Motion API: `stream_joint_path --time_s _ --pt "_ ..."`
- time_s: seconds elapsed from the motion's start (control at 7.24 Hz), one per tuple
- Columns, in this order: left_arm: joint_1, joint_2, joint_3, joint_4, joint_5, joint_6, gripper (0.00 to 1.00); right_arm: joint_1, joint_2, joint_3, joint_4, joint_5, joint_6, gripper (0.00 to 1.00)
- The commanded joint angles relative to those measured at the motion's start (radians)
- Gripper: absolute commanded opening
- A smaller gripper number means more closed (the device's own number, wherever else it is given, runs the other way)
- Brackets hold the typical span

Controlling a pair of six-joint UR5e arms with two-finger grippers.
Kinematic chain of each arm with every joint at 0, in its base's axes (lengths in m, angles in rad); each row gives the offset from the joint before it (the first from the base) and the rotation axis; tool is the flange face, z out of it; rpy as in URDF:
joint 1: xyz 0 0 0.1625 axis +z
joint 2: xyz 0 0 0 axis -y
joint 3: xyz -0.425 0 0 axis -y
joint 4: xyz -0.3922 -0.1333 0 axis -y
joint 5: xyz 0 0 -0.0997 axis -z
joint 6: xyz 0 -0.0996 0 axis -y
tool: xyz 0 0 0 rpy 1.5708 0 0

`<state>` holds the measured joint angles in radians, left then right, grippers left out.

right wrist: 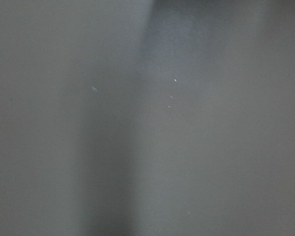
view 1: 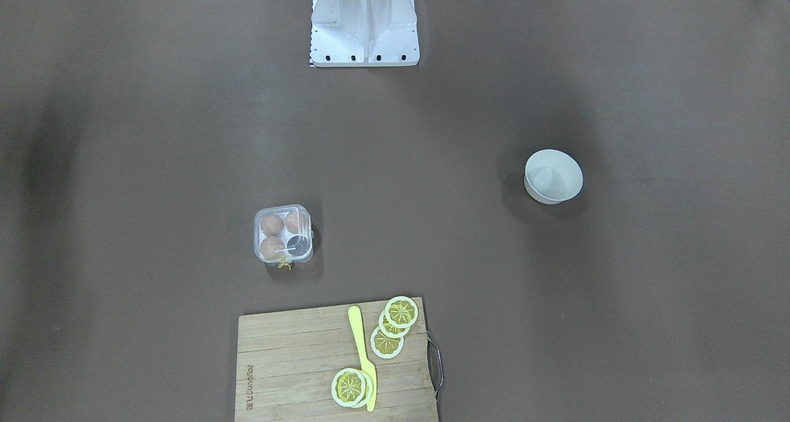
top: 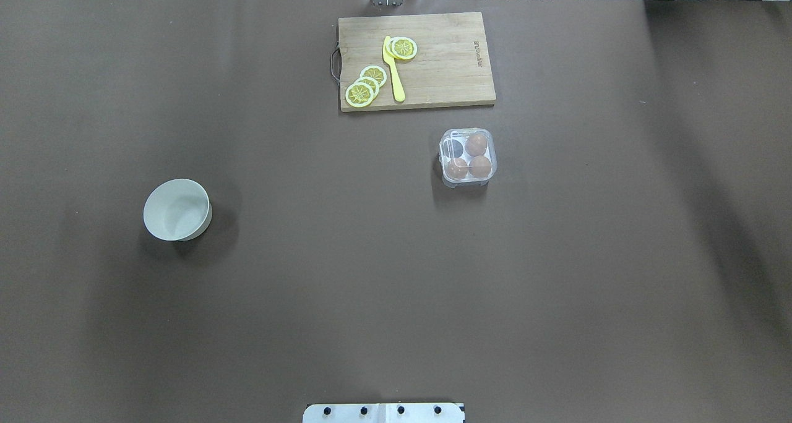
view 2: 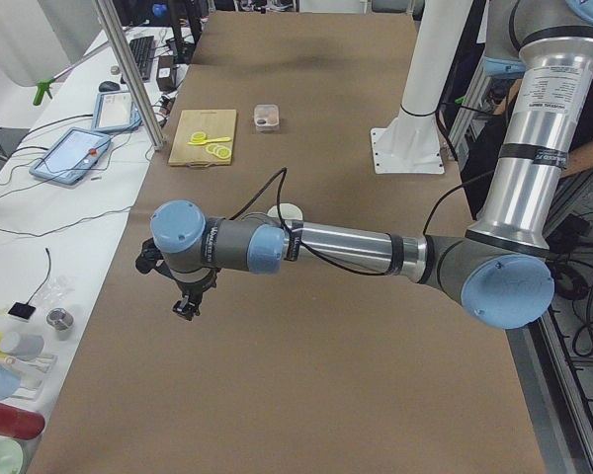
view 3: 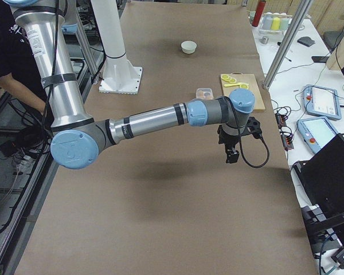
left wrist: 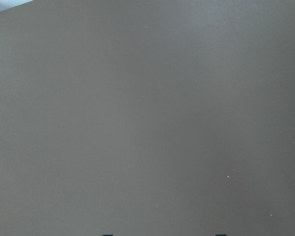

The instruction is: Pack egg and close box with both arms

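Observation:
The clear box [top: 467, 157] stands on the brown table just in front of the cutting board; it also shows in the front-facing view [view 1: 282, 235]. Three brown eggs lie in three of its cells, one being the egg [top: 476, 145]; the fourth cell is dark and empty. Its yellow string [view 1: 284, 264] hangs at the side. I cannot tell whether the lid is down. My left gripper [view 2: 185, 308] hangs above bare table far from the box. My right gripper [view 3: 231, 157] hangs above bare table at the other end. The left is part open; I cannot tell whether the right is open or shut.
A white bowl [top: 177, 209] stands on my left side of the table and looks empty. A wooden cutting board [top: 445, 70] at the far edge bears lemon slices [top: 365, 89] and a yellow knife [top: 393, 70]. The white base [view 1: 364, 24] is at the near edge.

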<state>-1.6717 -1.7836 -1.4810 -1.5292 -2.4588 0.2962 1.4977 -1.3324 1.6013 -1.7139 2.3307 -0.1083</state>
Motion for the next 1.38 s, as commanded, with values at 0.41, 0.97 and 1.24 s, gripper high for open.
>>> stream_joint_path --time_s 0.41,0.97,1.24 --pt "-0.065 -0.072 0.198 0.031 0.081 0.138 0.75 0.160 -0.115 -0.014 -0.015 0.079 -0.045 1.00" --pt "-0.065 -0.114 0.246 0.029 0.078 -0.089 0.83 0.190 -0.149 -0.003 -0.012 0.061 -0.068 1.00" --pt "-0.065 -0.106 0.234 0.027 0.073 -0.080 0.86 0.190 -0.137 0.003 -0.004 0.039 -0.076 1.00"
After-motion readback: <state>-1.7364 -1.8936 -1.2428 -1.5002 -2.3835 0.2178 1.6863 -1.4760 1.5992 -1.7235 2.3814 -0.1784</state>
